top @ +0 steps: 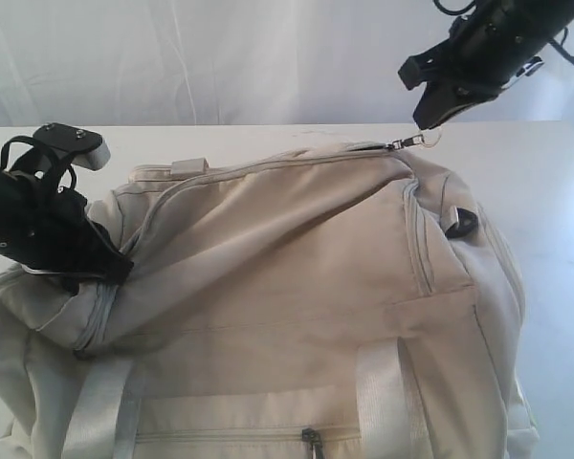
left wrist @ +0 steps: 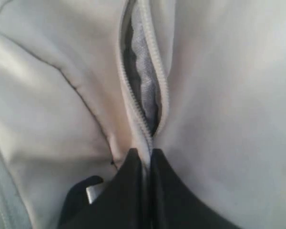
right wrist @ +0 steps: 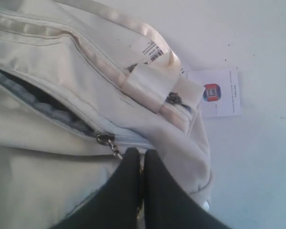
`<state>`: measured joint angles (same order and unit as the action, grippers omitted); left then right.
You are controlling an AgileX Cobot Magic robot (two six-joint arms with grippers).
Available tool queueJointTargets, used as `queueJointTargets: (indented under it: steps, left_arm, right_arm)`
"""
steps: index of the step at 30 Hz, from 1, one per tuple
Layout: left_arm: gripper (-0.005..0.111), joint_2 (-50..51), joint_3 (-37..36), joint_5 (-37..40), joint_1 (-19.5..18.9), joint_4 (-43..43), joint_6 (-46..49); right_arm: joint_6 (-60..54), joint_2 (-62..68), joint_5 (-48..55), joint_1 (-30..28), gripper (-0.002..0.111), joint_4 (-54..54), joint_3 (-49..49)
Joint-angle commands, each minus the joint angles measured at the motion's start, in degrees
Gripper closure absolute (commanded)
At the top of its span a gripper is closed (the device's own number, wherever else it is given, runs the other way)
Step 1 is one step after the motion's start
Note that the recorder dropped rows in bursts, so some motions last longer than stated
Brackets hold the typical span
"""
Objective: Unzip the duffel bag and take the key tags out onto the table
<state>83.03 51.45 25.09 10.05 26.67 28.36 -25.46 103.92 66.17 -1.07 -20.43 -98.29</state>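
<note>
The cream duffel bag (top: 297, 287) fills the near part of the table (top: 555, 191). Its top zipper (left wrist: 142, 90) gapes, showing grey lining (right wrist: 33, 98). My left gripper (top: 110, 266) is shut on the zipper's end fabric at the bag's left end, the fingers (left wrist: 128, 176) pinching the tape. My right gripper (top: 427, 120) hovers at the bag's far right corner, shut on the metal ring pull (top: 413, 142), which trails from the slider (right wrist: 105, 139); most of the ring shows below its fingers. The key tags are out of view.
A white paper label (right wrist: 214, 91) lies on the table by the bag's end. A black D-ring (top: 462, 222) sits on the bag's right side, a front pocket zipper pull (top: 311, 440) near the lower edge. A white backdrop stands behind.
</note>
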Motion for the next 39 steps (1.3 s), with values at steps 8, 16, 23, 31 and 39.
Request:
queueJointTargets:
  steps: [8,16,23,31,39]
  left_arm:
    - [0.107,-2.3,-0.6,6.0,0.4,-0.2,-0.5]
    - [0.097,-3.2,4.5,12.1,0.4,-1.0,1.8]
    - [0.051,-3.2,11.1,15.7,0.4,-1.5,1.1]
    - [0.046,1.8,27.4,27.7,1.0,-3.5,-2.7]
    - [0.046,15.8,45.5,27.4,12.7,-5.3,-1.2]
  right_arm:
    - [-1.1,-7.8,-7.3,-3.0,0.108,2.5,13.9]
    - [-7.4,-8.0,-10.5,-3.0,0.108,-8.1,16.9]
    - [-9.2,-8.0,-10.5,-3.0,0.108,-11.5,16.9]
    - [-9.6,-8.0,-11.4,-3.0,0.108,-13.4,16.9]
    - [-10.6,-8.0,-11.1,-3.0,0.108,-14.7,16.9]
